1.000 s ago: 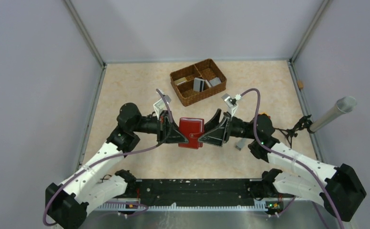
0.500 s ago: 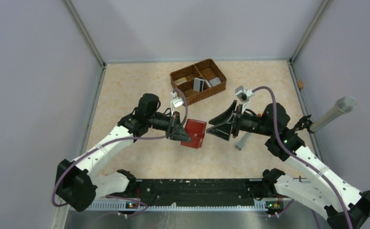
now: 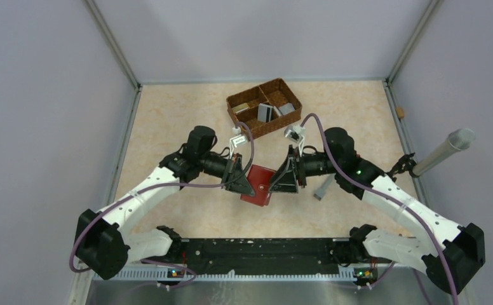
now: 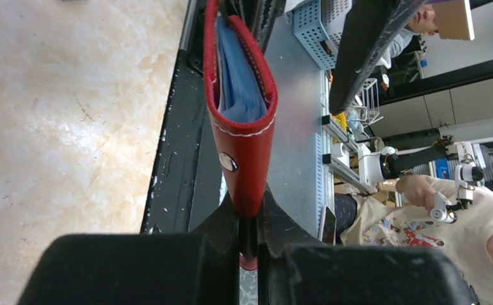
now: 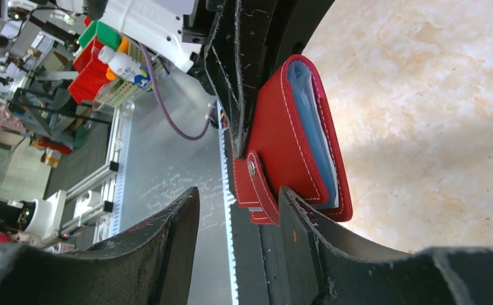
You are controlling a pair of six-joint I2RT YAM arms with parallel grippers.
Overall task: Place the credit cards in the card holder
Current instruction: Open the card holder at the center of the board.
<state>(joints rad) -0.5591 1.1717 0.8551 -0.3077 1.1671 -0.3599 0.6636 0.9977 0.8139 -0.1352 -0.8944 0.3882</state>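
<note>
The dark red card holder hangs folded above the table between both arms. My left gripper is shut on its edge; the left wrist view shows the card holder standing out of the gripper, blue-tinted clear pockets inside. My right gripper is open right next to it. In the right wrist view the card holder has its snap tab between the spread fingers of the gripper. Several credit cards stand in the wicker basket. One grey tool lies on the table.
The brown divided wicker basket sits at the back centre. A grey perforated tube leans at the right wall. Metal frame posts and purple-grey walls close in the beige table. A black rail runs along the near edge.
My right gripper swung away and has come back left to the card holder's tab side, open. The left gripper has kept hold and tipped the card holder slightly down.
</note>
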